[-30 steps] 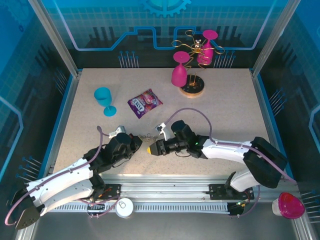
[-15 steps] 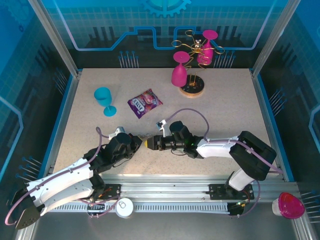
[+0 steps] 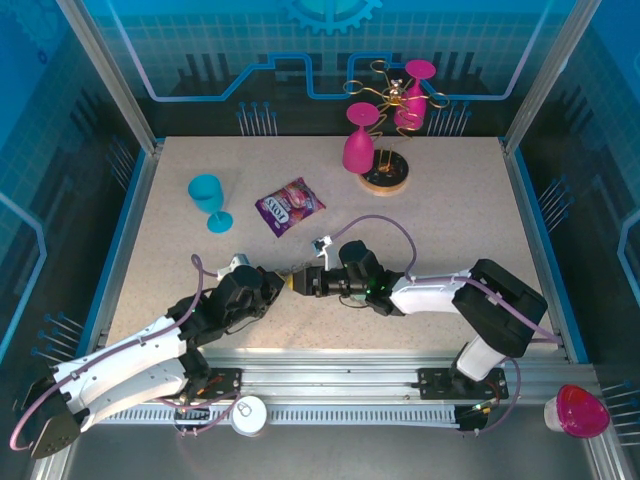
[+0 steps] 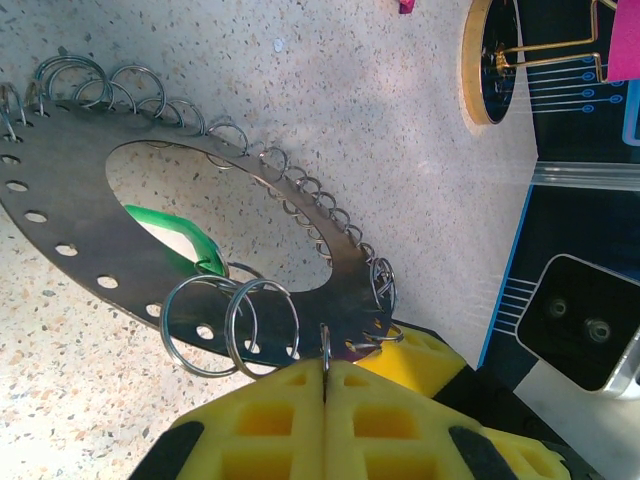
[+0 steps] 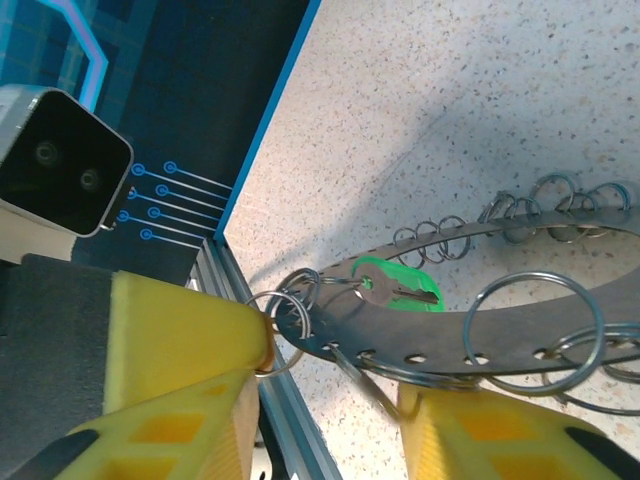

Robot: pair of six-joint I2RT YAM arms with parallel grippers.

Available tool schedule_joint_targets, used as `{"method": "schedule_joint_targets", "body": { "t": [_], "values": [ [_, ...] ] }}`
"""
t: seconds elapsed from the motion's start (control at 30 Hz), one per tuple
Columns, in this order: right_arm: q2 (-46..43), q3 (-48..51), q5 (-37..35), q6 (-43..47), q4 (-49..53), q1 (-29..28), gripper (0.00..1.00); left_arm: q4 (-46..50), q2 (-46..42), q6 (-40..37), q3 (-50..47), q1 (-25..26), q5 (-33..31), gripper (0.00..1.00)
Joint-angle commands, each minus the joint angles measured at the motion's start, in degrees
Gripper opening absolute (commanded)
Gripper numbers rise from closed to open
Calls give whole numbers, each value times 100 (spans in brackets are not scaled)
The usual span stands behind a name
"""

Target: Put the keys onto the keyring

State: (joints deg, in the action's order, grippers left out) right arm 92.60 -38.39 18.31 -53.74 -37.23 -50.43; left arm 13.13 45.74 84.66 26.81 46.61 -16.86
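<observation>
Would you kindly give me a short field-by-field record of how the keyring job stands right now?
left gripper: shut on the keyring rim
right gripper: open, jaws either side of the keyring rim
green key: at the keyring's inner edge; threaded or not, unclear
farther back: snack packet, blue goblet, glass rack

Matt dark metal keyring [image 4: 80, 240] with shiny wire loops [image 4: 165, 322] held above rough speckled table [image 4: 350, 90].

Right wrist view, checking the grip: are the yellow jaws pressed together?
No, the right gripper has its jaws apart, with the keyring rim reaching into the gap.
</observation>
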Motion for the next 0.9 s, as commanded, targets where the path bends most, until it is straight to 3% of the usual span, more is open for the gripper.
{"method": "schedule_joint_targets", "body": {
  "t": [0.0, 0.87],
  "values": [
    [74, -151, 62, -31, -338, 73, 38, -73, 14, 115, -78, -37, -53, 0],
    [-96, -453, -166, 608, 1058, 130, 0, -46, -68, 138, -124, -38, -118, 0]
  ]
}}
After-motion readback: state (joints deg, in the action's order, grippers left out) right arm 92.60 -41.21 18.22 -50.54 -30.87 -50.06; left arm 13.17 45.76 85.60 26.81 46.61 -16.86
